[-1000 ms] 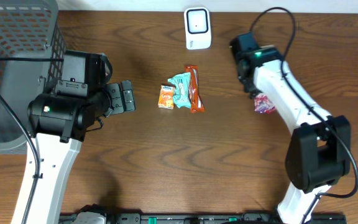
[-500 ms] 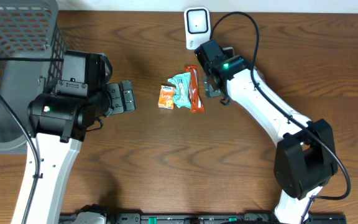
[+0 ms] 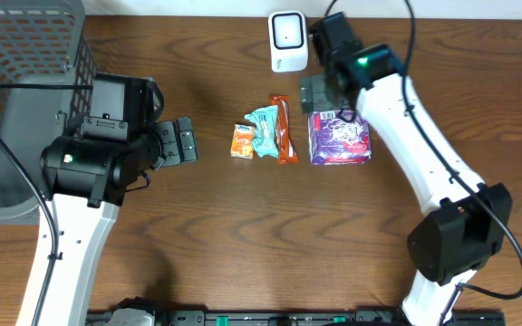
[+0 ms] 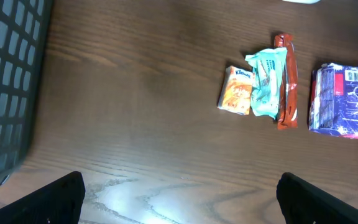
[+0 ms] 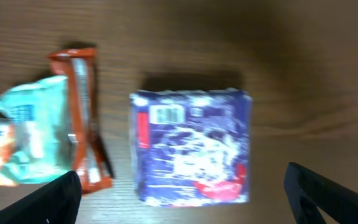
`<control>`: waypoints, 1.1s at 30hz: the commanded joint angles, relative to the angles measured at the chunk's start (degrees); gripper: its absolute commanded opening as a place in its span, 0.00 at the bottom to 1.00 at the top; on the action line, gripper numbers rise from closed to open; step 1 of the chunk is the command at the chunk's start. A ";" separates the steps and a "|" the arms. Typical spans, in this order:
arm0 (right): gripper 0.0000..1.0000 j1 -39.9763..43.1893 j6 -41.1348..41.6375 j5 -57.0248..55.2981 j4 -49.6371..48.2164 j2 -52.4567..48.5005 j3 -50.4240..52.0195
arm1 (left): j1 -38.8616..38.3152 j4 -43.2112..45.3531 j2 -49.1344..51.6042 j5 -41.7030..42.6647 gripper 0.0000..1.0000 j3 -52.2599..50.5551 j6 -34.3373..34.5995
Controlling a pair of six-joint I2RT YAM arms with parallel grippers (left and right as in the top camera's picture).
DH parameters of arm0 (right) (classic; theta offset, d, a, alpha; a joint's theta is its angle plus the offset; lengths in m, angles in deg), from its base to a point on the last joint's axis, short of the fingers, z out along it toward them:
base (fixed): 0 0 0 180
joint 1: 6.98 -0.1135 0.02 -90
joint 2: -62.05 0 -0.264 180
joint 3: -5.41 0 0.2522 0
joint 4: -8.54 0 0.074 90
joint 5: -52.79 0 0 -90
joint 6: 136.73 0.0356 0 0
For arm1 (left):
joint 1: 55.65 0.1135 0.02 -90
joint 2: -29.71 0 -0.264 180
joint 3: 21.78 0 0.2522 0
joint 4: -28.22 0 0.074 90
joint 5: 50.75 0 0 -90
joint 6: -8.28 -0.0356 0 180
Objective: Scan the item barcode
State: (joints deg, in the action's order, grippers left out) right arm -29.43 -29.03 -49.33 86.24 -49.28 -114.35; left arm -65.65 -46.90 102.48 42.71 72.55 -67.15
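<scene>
A purple packet (image 3: 340, 138) lies flat on the table, right of the other items, with a small white barcode label (image 5: 163, 114) on its top face. My right gripper (image 3: 320, 93) hangs open just above the packet's far edge, holding nothing; in the right wrist view the right gripper (image 5: 182, 186) has its dark fingers (image 5: 48, 202) standing wide on either side of the packet (image 5: 191, 146). The white scanner (image 3: 287, 41) stands at the table's back edge. My left gripper (image 3: 181, 141) is open and empty over bare wood, left of the items.
An orange packet (image 3: 242, 140), a teal packet (image 3: 264, 131) and a red-orange bar (image 3: 284, 129) lie together mid-table. A grey mesh basket (image 3: 25, 91) fills the far left corner. The left wrist view shows the same items (image 4: 269, 84) and the basket wall (image 4: 5, 81).
My right arm swung in from the right side to the middle, opened and let go of the purple packet, which now lies beside the bar. The left arm has not moved.
</scene>
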 commanded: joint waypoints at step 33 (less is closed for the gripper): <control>0.99 3.69 -1.01 9.68 3.15 -0.24 -0.81 | 0.07 -0.11 0.22 -0.74 0.98 -0.11 -0.31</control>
State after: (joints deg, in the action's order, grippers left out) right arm -25.28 -29.41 -42.38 89.65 -49.28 -114.35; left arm -65.65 -46.90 102.48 42.71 72.55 -67.15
